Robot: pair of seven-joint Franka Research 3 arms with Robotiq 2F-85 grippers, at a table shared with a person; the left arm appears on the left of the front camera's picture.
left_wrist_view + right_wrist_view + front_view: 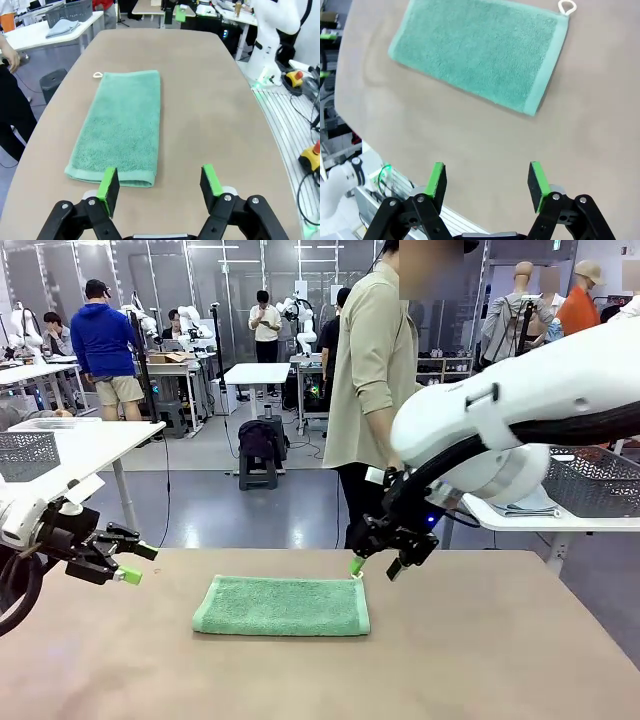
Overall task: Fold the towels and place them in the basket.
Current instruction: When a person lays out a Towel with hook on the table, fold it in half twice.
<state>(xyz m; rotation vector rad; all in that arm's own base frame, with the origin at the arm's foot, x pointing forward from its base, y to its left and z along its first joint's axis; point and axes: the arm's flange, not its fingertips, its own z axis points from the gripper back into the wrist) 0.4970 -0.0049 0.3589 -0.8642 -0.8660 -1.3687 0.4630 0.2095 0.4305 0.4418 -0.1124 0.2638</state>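
The mint green towel point(283, 606) lies flat on the tabletop point(480, 660) between the left gripper point(135, 562) and right gripper point(375, 565), both with jaws spread and empty; soft, light and limp, it probably wants pinching at its short-edge corners.

front: fixed on robot's side, low, facing across table point(500, 660) toward person point(375, 390) | left wrist: behind left gripper point(159, 172), near tabletop, looking shallowly along it | right wrist: behind right gripper point(486, 169), looking steeply down | shared: green towel point(282, 606) and surrounding tabletop, all three views
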